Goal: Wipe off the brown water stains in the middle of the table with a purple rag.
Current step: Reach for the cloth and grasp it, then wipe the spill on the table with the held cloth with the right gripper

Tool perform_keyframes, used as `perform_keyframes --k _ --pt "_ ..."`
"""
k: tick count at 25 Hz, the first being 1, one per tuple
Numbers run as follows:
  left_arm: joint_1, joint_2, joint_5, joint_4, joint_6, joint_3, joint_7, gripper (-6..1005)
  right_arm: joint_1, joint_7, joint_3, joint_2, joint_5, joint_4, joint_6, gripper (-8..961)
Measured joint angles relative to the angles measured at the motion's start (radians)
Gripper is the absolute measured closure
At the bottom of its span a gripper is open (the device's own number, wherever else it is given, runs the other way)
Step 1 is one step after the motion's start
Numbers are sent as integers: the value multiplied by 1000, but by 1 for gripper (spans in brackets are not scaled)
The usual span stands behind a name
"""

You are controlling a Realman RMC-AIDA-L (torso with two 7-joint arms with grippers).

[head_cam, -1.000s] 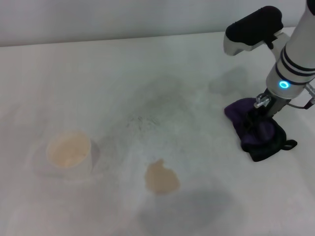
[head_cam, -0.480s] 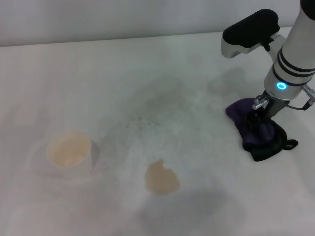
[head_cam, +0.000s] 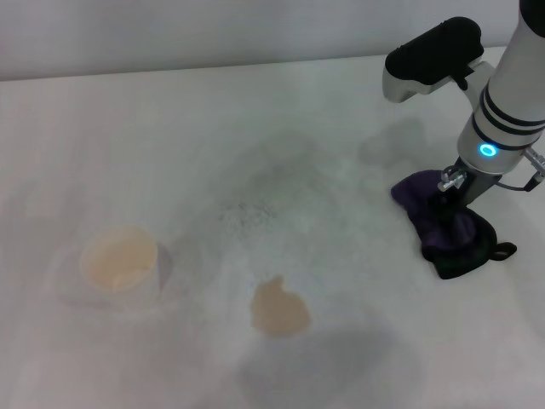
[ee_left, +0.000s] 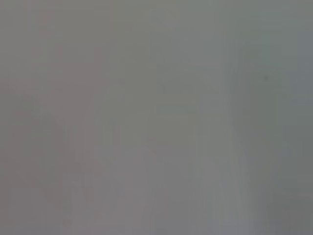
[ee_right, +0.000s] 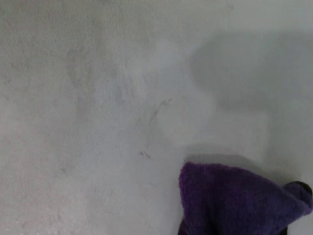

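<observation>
The purple rag [head_cam: 444, 223], bunched, with a black edge and loop, lies on the white table [head_cam: 255, 128] at the right. My right gripper [head_cam: 446, 203] is pressed down into its top, with the tips buried in the cloth. The rag also shows in the right wrist view [ee_right: 239, 200] as a purple mound on the table. The brown water stain [head_cam: 278, 308], a small tan blotch, sits near the table's front middle, well to the left of the rag and apart from it. The left gripper is out of view; its wrist view shows only flat grey.
A round white cup [head_cam: 120, 261] with tan inside stands at the front left. Faint grey smudges [head_cam: 281, 183] mark the table's middle. The table's far edge runs along the top of the head view.
The right arm is closing its gripper and stays on the rag. The rag, stain and cup have not moved.
</observation>
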Motion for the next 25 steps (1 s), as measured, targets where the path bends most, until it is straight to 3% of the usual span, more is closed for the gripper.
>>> perform_keyframes --k 4,12,25 --pt "0 0 -1 1 0 0 0 123 0 0 -13 0 2 -8 -1 848" --pt "0 0 0 2 0 0 1 123 -3 -18 -92 1 137 -66 3 850" --pt "0 -2 1 5 5 0 1 123 16 54 -389 6 397 -184 -36 849"
